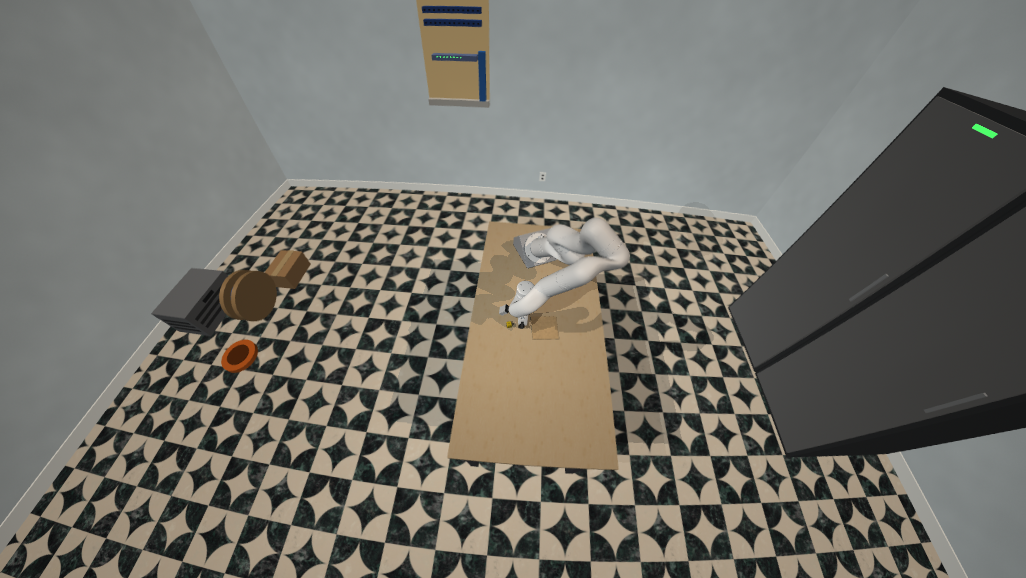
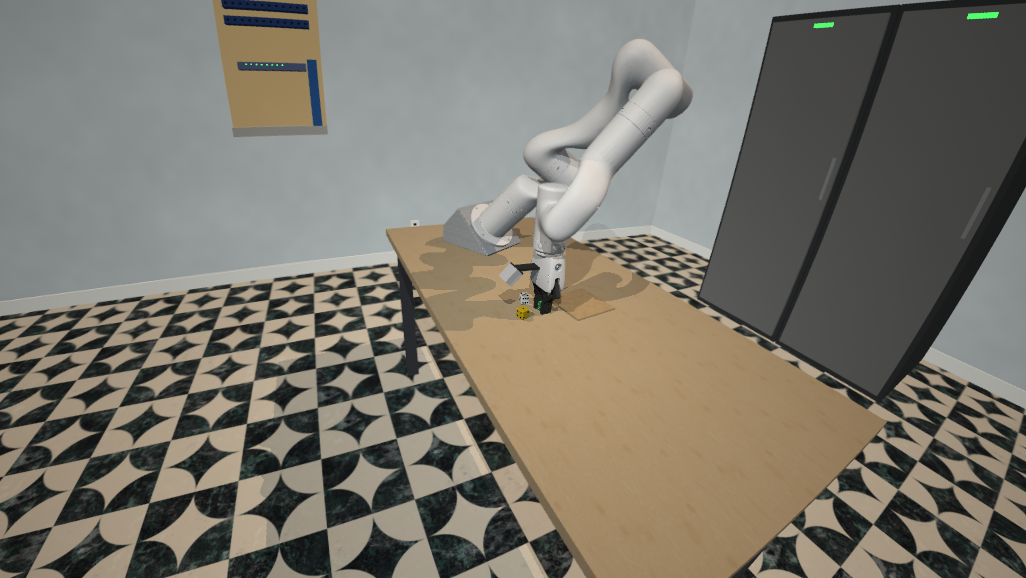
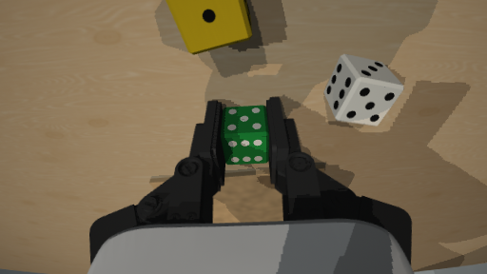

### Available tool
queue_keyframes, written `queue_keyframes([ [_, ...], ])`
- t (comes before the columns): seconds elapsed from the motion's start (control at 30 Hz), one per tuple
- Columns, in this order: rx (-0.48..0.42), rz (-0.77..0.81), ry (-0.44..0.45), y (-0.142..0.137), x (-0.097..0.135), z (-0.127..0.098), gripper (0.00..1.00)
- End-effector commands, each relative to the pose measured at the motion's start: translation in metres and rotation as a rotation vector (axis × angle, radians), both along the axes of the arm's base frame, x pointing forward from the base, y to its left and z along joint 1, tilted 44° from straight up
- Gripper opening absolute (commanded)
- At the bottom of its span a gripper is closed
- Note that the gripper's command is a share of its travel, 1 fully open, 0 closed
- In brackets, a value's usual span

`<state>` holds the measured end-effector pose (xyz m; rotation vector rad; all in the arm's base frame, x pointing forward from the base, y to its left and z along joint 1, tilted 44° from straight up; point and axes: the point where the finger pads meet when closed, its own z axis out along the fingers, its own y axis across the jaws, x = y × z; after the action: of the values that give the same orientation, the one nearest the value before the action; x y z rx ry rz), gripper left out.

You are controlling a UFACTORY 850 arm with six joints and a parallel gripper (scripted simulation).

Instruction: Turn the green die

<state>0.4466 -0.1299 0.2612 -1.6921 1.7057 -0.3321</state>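
Observation:
The green die sits on the table between my gripper's black fingers, which press against its two sides. Its upper face shows five pips and its near face six. In the exterior view the gripper stands upright at table level, just left of the thin tan mat, with a sliver of the green die showing. The yellow die shows one pip on top and lies beyond the green die. The white die lies to the right, tilted in the view.
The yellow die and white die lie close to the left of the gripper. The arm's base stands at the table's far end. Dark cabinets stand to the right of the table.

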Motion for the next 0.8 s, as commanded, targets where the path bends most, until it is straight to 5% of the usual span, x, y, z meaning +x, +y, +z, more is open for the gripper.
queue_keyframes([
  [0.0, -0.001, 0.0, -0.001, -0.0004, 0.0003, 0.0005, 0.21],
  [0.77, -0.001, 0.0, -0.001, -0.0004, 0.0003, 0.0005, 0.21],
])
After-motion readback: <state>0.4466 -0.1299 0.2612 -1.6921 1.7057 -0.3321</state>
